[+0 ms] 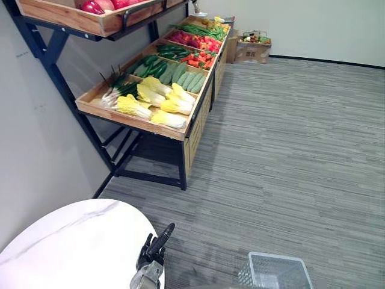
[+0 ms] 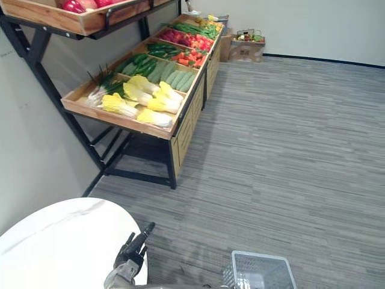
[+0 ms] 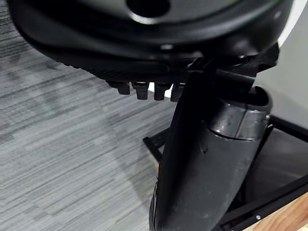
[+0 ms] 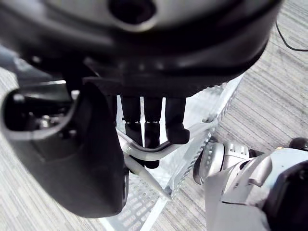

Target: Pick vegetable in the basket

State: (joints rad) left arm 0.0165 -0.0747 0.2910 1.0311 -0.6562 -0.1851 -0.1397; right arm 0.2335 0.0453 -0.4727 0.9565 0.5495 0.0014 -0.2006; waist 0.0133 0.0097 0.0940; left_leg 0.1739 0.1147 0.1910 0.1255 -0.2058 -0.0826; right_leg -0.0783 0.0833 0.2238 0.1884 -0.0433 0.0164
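— Which step are we on?

— By our judgement we are only starting. Our right hand is curling its fingers round the handle of the plastic basket, which is hanging at the near right. We are seeing no vegetable in the part of the basket that shows.

— And where are the vegetables sitting?

— They are lying in the wooden stand at the far left, well apart from us. The yellow cabbages are filling the nearest crate. The cucumbers are lying just beyond them, and red and green produce is running on toward the far wall.

— What is our left hand doing?

— It is hanging loosely open and holding nothing, beside the white round table at the near left.

— So what is the next move asking of us?

— We are thinking it means closing in on the stand, passing right of the table. The free hand then reaches a cabbage while the basket comes alongside.

— Are we reading any labels?

— No. The cardboard box by the far wall is showing print, but we are finding it too small to read.
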